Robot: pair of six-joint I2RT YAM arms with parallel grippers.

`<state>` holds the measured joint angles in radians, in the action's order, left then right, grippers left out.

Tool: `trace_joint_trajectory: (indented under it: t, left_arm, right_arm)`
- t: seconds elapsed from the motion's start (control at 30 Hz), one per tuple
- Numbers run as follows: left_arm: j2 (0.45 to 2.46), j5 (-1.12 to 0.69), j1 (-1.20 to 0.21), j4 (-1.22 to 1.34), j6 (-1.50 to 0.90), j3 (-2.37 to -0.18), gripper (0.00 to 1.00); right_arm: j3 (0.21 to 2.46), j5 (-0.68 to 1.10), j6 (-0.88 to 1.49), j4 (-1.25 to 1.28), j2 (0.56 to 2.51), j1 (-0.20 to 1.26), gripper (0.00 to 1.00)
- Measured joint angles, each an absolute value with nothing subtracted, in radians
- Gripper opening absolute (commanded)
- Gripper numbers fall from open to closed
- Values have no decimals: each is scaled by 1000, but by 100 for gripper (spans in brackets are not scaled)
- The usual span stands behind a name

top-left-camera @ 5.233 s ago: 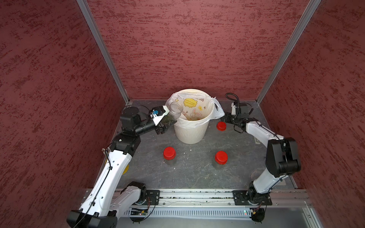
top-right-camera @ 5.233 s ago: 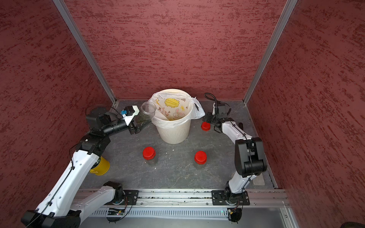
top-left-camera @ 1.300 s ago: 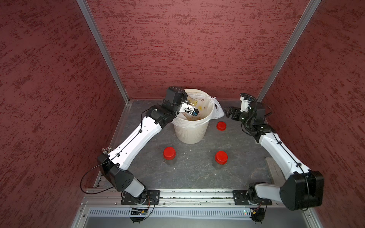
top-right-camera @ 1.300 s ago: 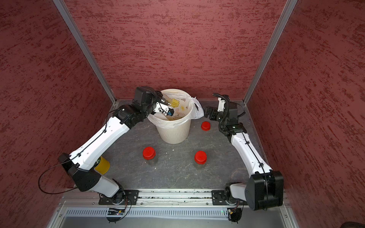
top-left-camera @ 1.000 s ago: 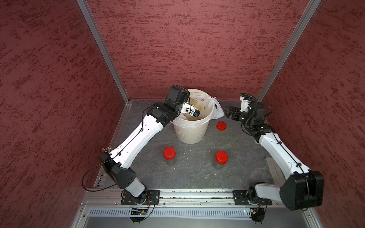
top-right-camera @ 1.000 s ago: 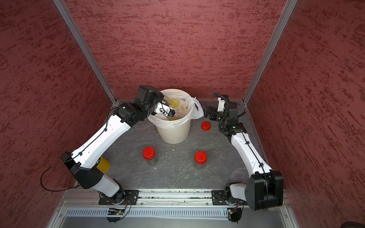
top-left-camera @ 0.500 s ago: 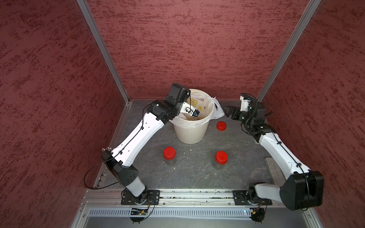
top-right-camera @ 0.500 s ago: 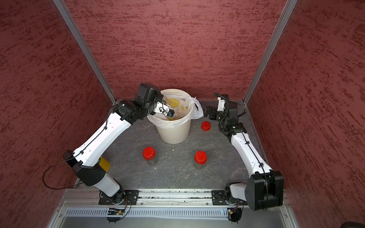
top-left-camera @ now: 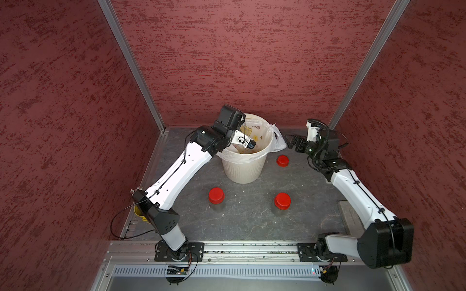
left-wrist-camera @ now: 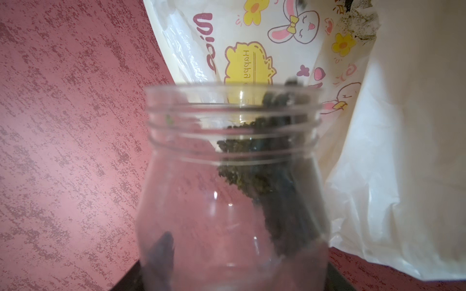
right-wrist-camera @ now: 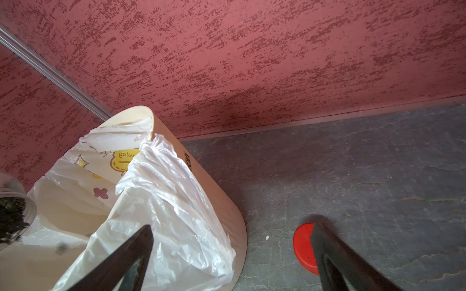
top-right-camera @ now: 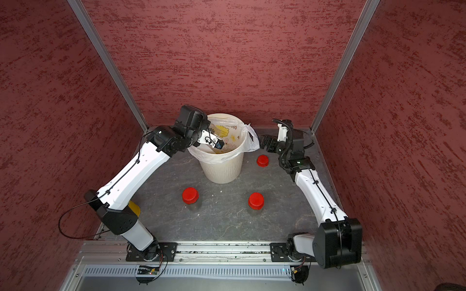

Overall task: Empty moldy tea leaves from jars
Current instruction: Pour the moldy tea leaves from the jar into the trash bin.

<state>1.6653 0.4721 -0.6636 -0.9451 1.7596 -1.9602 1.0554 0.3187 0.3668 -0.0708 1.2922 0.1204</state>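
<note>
My left gripper (left-wrist-camera: pixel 232 272) is shut on an uncapped clear jar (left-wrist-camera: pixel 232 176), its dark fingers (left-wrist-camera: pixel 161 252) showing through the glass. The jar (top-right-camera: pixel 215 131) is tipped mouth-first over the cream bin (top-right-camera: pixel 222 171). Olive-brown tea leaves (left-wrist-camera: pixel 267 161) lie along one wall up to the jar's mouth. Two more jars with red caps (top-left-camera: pixel 216 196) (top-left-camera: pixel 282 200) stand upright in front of the bin. My right gripper (right-wrist-camera: pixel 232 226) hangs open and holds nothing, between the bin's right side and a loose red cap (right-wrist-camera: pixel 302 247).
The bin (top-left-camera: pixel 243 166) is lined with a white printed bag (right-wrist-camera: pixel 164 201) that spills over its right rim. A yellow cup (top-right-camera: pixel 133 207) stands at the left edge, partly behind my left arm. Red walls close in on three sides.
The left arm has carried the open jar from beside the bin's left rim to over its mouth and tipped it. The right arm rose and stretched out. Over the last second, almost nothing moved.
</note>
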Motion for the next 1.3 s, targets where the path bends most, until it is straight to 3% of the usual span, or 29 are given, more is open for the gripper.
trace_joint_trajectory:
  t: [0.3,1.3]
  left_arm:
    - [1713,471,-670,-973,1761,-2045,51]
    - [1665,471,-672,-974,1758,-1994,52]
  right_arm:
    - [1055,334,371,-69,1292,120,99]
    - [1039,364,390,-47,1275,120,99]
